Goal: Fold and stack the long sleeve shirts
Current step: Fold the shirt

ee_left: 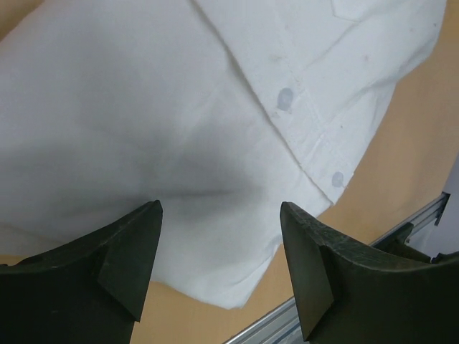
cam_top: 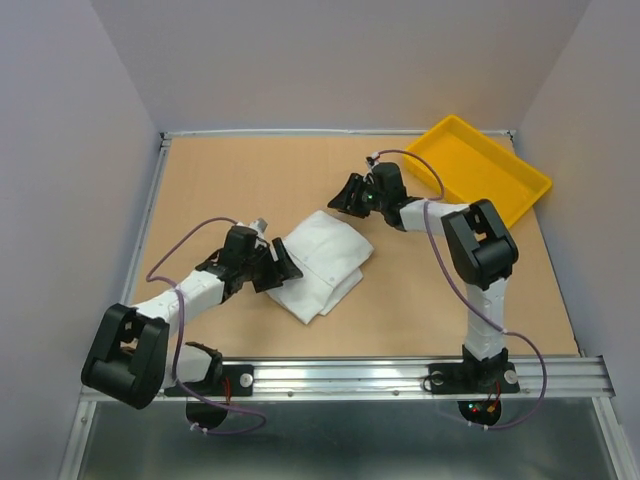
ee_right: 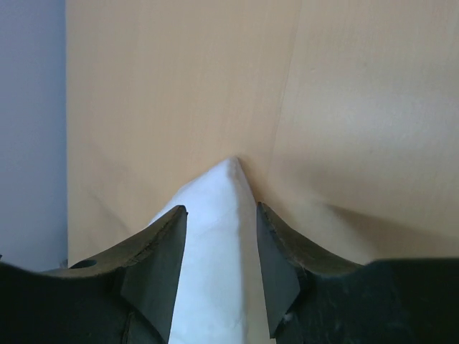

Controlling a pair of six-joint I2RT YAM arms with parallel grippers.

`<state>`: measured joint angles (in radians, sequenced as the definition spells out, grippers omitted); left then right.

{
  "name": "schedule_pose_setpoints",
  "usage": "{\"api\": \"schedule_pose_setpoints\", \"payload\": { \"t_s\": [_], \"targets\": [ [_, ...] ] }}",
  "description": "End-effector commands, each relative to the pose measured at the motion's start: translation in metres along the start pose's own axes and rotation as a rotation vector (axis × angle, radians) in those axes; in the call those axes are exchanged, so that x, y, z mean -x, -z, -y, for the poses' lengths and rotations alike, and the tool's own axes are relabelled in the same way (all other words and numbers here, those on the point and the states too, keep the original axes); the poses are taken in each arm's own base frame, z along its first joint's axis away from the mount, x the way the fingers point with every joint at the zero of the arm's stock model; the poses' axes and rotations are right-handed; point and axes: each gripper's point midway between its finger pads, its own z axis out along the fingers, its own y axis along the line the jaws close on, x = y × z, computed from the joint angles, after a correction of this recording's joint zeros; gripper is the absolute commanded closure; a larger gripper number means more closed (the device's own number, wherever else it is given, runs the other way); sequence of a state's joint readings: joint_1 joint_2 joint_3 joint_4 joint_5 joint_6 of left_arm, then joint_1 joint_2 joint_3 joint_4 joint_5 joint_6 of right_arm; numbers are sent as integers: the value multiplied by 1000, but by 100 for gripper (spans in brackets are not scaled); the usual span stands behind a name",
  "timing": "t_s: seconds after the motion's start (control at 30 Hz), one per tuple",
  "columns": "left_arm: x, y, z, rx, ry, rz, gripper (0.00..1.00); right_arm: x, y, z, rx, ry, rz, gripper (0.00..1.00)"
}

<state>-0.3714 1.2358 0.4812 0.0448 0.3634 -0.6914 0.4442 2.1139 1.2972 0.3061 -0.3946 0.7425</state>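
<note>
My left pincer (ee_left: 219,261) is spread, the folded shirt (cam_top: 320,262) just ahead and under it. My right pincer (ee_right: 221,269) is partly open near a shirt corner — not pinching it. Lifting unevenly could spill the fold.

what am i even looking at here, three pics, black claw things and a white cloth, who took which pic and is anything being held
These are two robot arms bolted at the near edge of a wooden table. The overhead picture comes from a fixed camera above and behind them. The other two come from small cameras on each wrist, so the black prongs at the bottom are that arm's own fingers.

On the table lies a folded white shirt, its buttons visible in the left wrist picture, and a yellow tray in the far right corner.

The left gripper is open over the shirt, holding nothing. The right gripper is partly open near a pointed corner of the shirt; it is not pinching it.
</note>
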Motion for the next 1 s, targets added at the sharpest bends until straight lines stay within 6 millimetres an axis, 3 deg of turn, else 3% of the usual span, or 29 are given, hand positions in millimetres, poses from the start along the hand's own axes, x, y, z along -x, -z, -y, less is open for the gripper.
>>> {"api": "schedule_pose_setpoints", "payload": {
  "t_s": [0.0,0.07,0.1,0.2,0.4,0.57,0.63,0.67,0.7,0.77,0.83,0.87,0.97],
  "targets": [
    [16,19,66,-119,-233,45,22,19,48,-56,109,75,55,50],
    [17,26,100,-174,-329,66,22,23,68,-72,132,83,85,50],
    [20,26,105,-170,-377,87,24,17,74,-68,121,71,82,50],
    [21,26,131,-208,-480,110,34,18,94,-80,144,53,116,50],
    [20,9,174,-308,-722,175,48,2,95,-67,140,28,95,53],
    [6,-33,159,-245,-781,117,51,-17,84,-41,119,-14,77,56],
    [-13,-50,147,-239,-773,31,52,-31,82,-23,95,-40,70,58],
    [-26,-54,143,-245,-765,-12,52,-48,82,-6,65,-63,45,59],
    [-35,-57,139,-250,-762,-44,52,-45,80,-6,68,-59,58,59],
    [-60,-61,129,-271,-754,-137,53,-64,79,20,23,-81,54,61],
    [-75,-60,124,-286,-738,-192,55,-78,80,38,1,-94,55,63],
    [-79,-59,121,-291,-732,-208,61,-82,79,43,-4,-97,56,63],
    [-95,-54,111,-301,-708,-267,63,-97,76,61,-18,-97,51,63]
  ]
}}
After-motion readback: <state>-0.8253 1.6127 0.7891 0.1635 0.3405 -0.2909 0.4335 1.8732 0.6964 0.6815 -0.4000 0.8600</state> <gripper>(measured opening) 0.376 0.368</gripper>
